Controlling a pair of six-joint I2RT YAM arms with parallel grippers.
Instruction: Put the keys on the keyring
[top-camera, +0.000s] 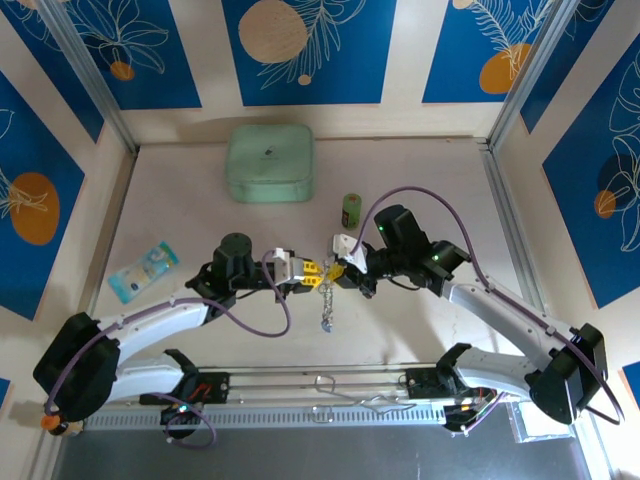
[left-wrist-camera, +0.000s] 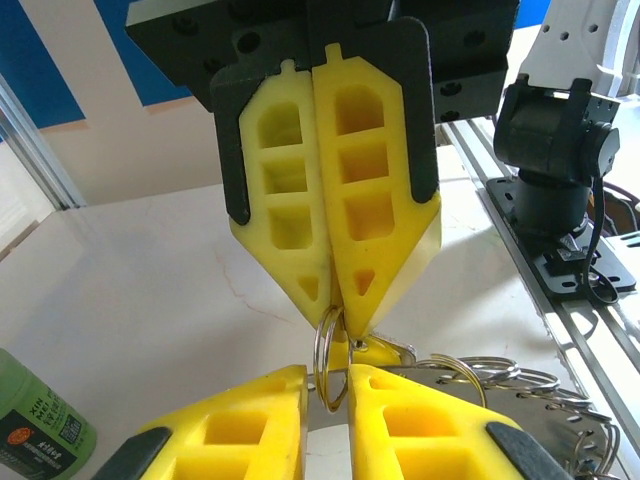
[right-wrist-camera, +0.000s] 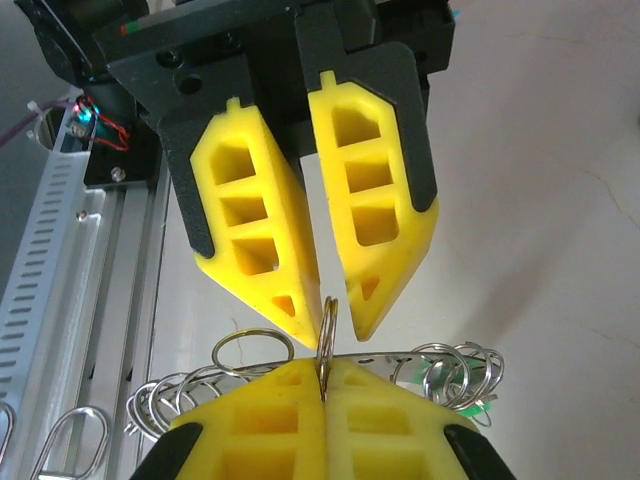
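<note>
Dangling just under the two meeting grippers: the keyring (top-camera: 327, 303), bunched into a tangle, key heads impossible to tell apart. Threaded along its wire, small loops overlapping, too crowded to count, some cut off at the picture's edge. Squeezed closed on one small split ring (right-wrist-camera: 328, 312): the right gripper (right-wrist-camera: 322, 372). Narrowly parted around that ring: the left gripper (left-wrist-camera: 327, 372), contact unclear. Off left, one packet (top-camera: 143, 270). Farther back, one green cylinder (top-camera: 351, 210), then one mint box (top-camera: 270, 162).
</note>
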